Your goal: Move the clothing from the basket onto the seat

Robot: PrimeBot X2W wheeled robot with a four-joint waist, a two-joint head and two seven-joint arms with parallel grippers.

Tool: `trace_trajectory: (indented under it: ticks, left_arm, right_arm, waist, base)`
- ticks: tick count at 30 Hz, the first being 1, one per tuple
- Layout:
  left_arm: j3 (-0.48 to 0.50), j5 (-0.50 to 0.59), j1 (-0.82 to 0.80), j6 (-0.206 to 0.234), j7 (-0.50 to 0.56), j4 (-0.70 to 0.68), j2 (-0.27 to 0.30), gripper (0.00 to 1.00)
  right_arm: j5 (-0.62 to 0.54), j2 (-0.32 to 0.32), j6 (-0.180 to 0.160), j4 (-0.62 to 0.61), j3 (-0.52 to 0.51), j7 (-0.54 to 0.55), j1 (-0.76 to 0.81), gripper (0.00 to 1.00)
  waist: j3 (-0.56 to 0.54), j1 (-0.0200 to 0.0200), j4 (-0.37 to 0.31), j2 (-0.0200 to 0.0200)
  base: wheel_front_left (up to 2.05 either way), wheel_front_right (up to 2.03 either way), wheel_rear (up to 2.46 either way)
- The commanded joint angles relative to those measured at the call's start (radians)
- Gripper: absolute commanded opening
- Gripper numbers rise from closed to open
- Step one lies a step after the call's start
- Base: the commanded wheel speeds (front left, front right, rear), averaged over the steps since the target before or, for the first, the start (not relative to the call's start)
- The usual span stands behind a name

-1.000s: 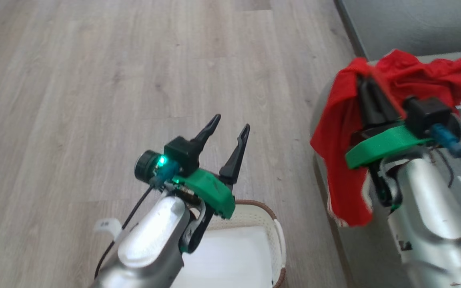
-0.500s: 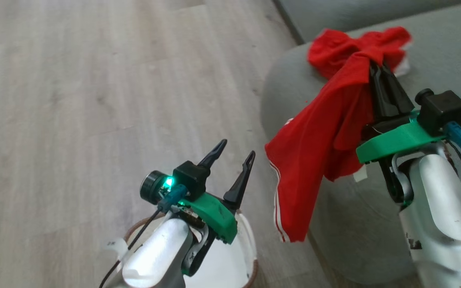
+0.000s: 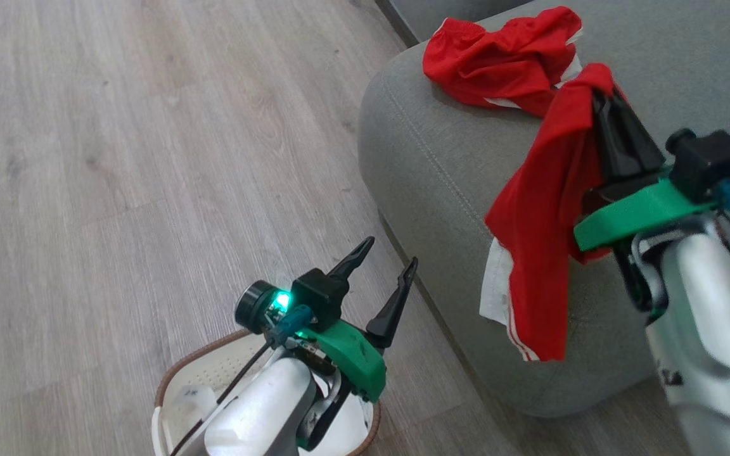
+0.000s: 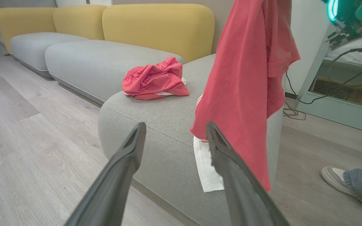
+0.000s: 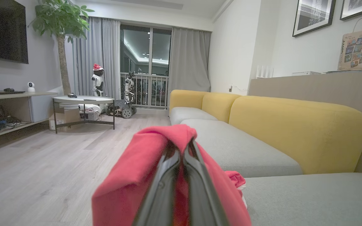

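Clothing (image 3: 542,209) in red hangs draped over the right gripper (image 3: 604,104), whose fingers are clenched on a fold of it. The cloth trails down from the tips, and its white-striped hem dangles before the rounded corner of the seat (image 3: 428,164). Just beyond those fingertips a second red garment (image 3: 498,57) lies crumpled on the seat. The left gripper (image 3: 390,251) is spread wide and holds nothing, poised above the basket (image 3: 206,370). Ahead of it stands the seat's corner, with the hanging cloth beside its right finger. Yellow backrests (image 4: 159,28) rise behind, and a person's shoe (image 4: 333,175) rests on the wood floor (image 3: 118,190) to its right.
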Motion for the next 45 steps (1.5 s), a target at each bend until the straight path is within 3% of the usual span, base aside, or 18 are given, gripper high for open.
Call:
trace_trajectory:
  ticks: [1, 11, 20, 30, 39, 45]
  left_arm:
    - [0.026, -0.011, -0.035, 0.004, -0.012, -0.029, 0.005, 1.0]
    - [0.029, 0.008, -0.067, 0.011, -0.012, -0.038, 0.005, 1.0]
    - [0.061, 0.07, -0.119, 0.008, -0.012, -0.079, 0.019, 1.0]
    - [0.055, 0.143, -0.182, -0.012, -0.012, -0.145, 0.036, 1.0]
    - [0.014, 0.176, -0.231, -0.033, -0.011, -0.142, 0.036, 1.0]
    - [0.006, 0.189, -0.26, -0.035, -0.003, -0.142, 0.049, 1.0]
  right_arm:
    - [0.003, -0.015, 0.007, -0.027, 0.022, 0.006, -0.078, 0.0]
    - [0.022, -0.128, 0.007, 0.085, 0.076, 0.034, -0.32, 0.0]
    - [0.009, -0.246, 0.007, 0.236, 0.033, 0.066, -0.615, 0.0]
    - [-0.163, -0.38, 0.007, 0.511, -0.001, 0.119, -0.802, 0.0]
    - [-0.312, -0.406, 0.007, 0.668, -0.139, 0.083, -0.825, 0.0]
    - [-0.411, -0.362, 0.007, 0.738, -0.276, 0.049, -0.793, 0.0]
  waist:
    - [0.005, 0.0, 0.006, 0.0]
    - [0.078, 0.0, 0.092, 0.0]
    - [0.215, 0.0, 0.185, 0.0]
    - [0.375, 0.0, 0.269, 0.0]
    - [0.455, 0.0, 0.321, 0.0]
    - [0.503, 0.0, 0.334, 0.0]
  base:
    - [0.0, 0.0, 0.0]
    - [0.0, 0.0, 0.0]
    - [0.0, 0.0, 0.0]
    - [0.0, 0.0, 0.0]
    - [0.0, 0.0, 0.0]
    - [0.0, 0.0, 0.0]
